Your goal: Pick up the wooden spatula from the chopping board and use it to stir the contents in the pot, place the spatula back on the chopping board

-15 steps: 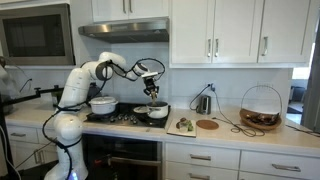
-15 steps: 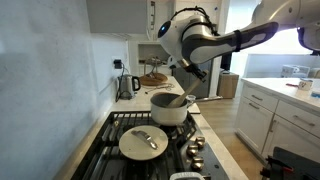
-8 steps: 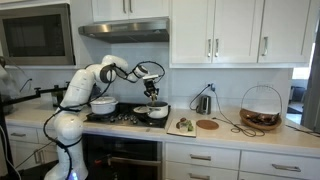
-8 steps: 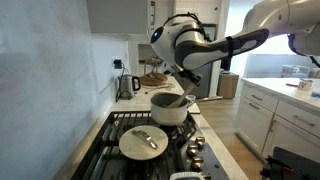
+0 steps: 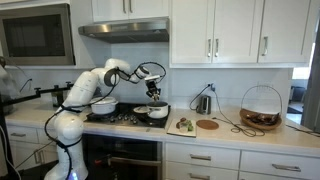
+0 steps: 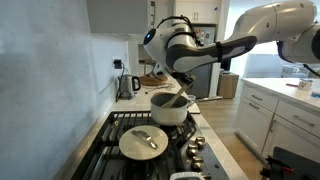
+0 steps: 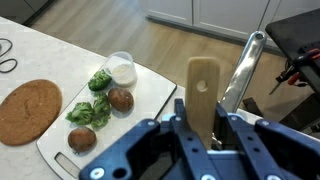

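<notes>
We see the gripper (image 7: pixel 201 135) pinching the wooden spatula (image 7: pixel 202 88) by its handle, jaws pressed against both sides. In the wrist view its long axis runs straight away from the jaws, with the handle end sticking out past them. A shiny metal bar (image 7: pixel 243 68) slants just beside it. This view shows what lies on the chopping board (image 7: pixel 150 112): greens, brown lumps and a small white cup, with a round wooden disc (image 7: pixel 27 110) beside it.

In both exterior views the gripper (image 5: pixel 153 93) hangs over the pot (image 5: pixel 156 112) on the stove. In an exterior view the spatula (image 6: pixel 182 99) points down into the pot (image 6: pixel 170 109). The board (image 5: pixel 184 127) sits on the counter near the pot.
</notes>
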Motion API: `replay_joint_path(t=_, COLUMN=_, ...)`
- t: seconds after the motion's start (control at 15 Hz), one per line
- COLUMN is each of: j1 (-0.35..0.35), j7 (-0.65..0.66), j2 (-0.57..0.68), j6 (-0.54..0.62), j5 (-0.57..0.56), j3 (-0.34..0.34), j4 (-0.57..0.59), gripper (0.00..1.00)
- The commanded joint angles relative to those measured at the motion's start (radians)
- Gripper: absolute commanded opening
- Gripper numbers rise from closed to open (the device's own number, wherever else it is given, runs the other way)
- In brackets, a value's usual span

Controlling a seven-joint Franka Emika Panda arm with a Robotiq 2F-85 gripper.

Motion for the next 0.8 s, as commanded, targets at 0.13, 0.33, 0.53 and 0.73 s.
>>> replay_joint_path(t=0.13, j1=0.003, j7=-0.024, j2=0.073, j6=-0.038, j5=0.011, j3=-0.027, j4=0.141, gripper=0.07)
replay_joint_path(t=0.33, j1=-0.007, j7=-0.024, j2=0.077, j6=-0.05, j5=0.013, j3=-0.044, j4=0.16, gripper=0.07)
replay_joint_path(t=0.53, j1=-0.013, j7=-0.029, j2=0.063, j6=-0.074, j5=0.005, j3=-0.061, j4=0.158, gripper=0.07)
replay_joint_path(t=0.73, j1=-0.015, j7=-0.035, j2=0.044, j6=-0.114, j5=-0.012, j3=-0.074, j4=0.152, gripper=0.07)
